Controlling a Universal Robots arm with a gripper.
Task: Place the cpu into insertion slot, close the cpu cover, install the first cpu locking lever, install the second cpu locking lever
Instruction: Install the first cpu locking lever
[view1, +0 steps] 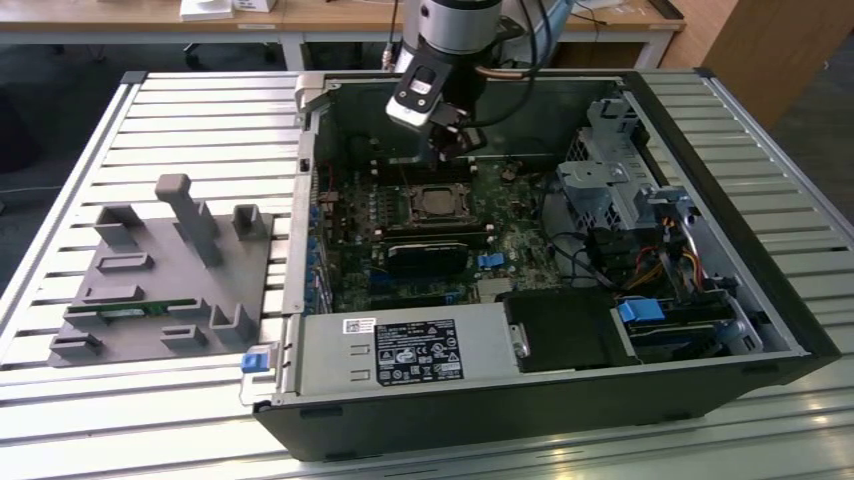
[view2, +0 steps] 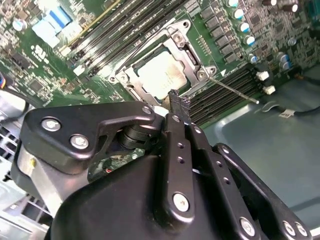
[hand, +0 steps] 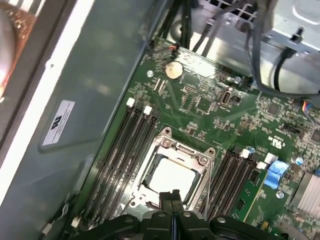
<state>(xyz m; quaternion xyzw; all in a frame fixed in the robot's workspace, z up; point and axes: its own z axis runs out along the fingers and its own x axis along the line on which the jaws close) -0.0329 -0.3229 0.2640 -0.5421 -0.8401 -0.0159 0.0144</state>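
Note:
The cpu (view2: 161, 75) (hand: 171, 176) lies flat in the insertion slot (view1: 430, 205) on the green board, its grey top showing. Around it, the silver cpu cover (view2: 186, 47) (hand: 183, 152) lies down flat, framing the chip. From a corner of the socket, a thin metal locking lever (view2: 234, 90) sticks out over the long black slots. My gripper (view1: 451, 150) (view2: 178, 101) (hand: 172, 196) hovers just above the socket's edge, fingers shut together with nothing between them.
The board sits inside an open computer case (view1: 747, 300) with tall walls. Long black memory slots (hand: 125, 150) flank the socket. Cables and a drive cage (view1: 607, 190) stand at the exterior view's right. A grey fixture (view1: 160, 270) rests on the table outside the case.

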